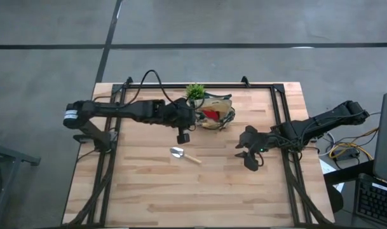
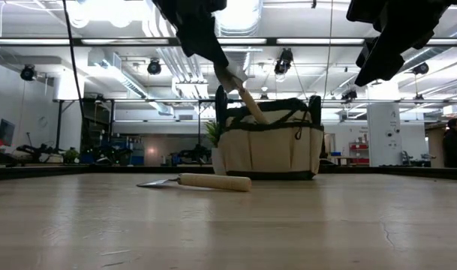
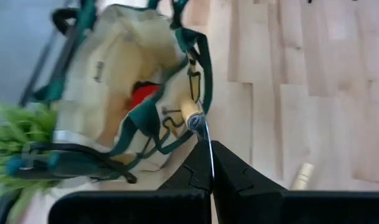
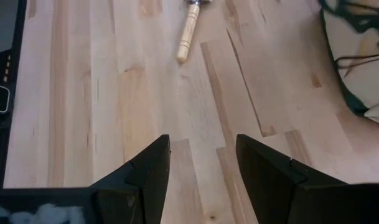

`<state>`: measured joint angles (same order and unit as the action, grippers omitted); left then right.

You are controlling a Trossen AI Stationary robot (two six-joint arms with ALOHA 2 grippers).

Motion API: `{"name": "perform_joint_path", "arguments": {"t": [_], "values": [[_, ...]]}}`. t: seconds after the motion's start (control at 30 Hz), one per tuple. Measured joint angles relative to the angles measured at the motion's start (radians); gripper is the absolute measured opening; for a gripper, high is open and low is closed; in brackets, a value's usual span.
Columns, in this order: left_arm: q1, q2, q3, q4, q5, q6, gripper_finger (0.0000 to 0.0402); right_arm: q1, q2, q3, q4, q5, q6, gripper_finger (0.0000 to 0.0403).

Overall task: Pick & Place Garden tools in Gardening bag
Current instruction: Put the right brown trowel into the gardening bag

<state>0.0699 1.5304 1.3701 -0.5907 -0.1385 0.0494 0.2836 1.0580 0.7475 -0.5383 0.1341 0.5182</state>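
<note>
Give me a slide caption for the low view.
Left gripper lowers a wooden-handled tool into the gardening bag; a trowel lies on the table.

No legible text, label, brand, number or sign is to be found in any view. Nothing legible is printed on the gardening bag (image 2: 270,150), and none is seen on the wooden tool handles or the table (image 1: 199,184). Fittings in the room beyond the table are too small for any wording to be made out.
</note>
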Motion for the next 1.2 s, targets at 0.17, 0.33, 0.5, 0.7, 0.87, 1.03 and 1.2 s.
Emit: {"name": "perform_joint_path", "arguments": {"t": [0.17, 0.33, 0.5, 0.7, 0.87, 1.03, 1.2], "values": [[0.012, 0.007, 0.014, -0.006, 0.007, 0.006, 0.0000, 0.000, 0.000, 0.000, 0.000, 0.000, -0.001, 0.0171], [0.015, 0.008, 0.081, -0.059, 0.015, 0.028, 0.0000, 0.000, 0.000, 0.000, 0.000, 0.000, -0.001, 0.0174], [0.021, 0.019, 0.187, -0.172, 0.027, 0.023, 0.0000, 0.000, 0.000, 0.000, 0.000, 0.000, -0.001, 0.0177], [0.021, 0.025, 0.238, -0.197, 0.093, 0.018, 0.0000, 0.000, 0.000, -0.002, 0.003, 0.004, -0.001, 0.0178], [0.037, 0.066, 0.228, -0.221, 0.096, 0.013, 0.0000, 0.000, 0.000, -0.006, 0.004, 0.006, -0.001, 0.0178], [0.059, 0.108, 0.230, -0.213, 0.045, 0.027, 0.0000, 0.000, 0.000, -0.017, 0.012, 0.008, -0.001, 0.0178], [0.075, 0.113, 0.240, -0.218, 0.050, 0.028, 0.0001, 0.000, 0.000, -0.030, 0.032, 0.008, -0.002, 0.0178]]}}
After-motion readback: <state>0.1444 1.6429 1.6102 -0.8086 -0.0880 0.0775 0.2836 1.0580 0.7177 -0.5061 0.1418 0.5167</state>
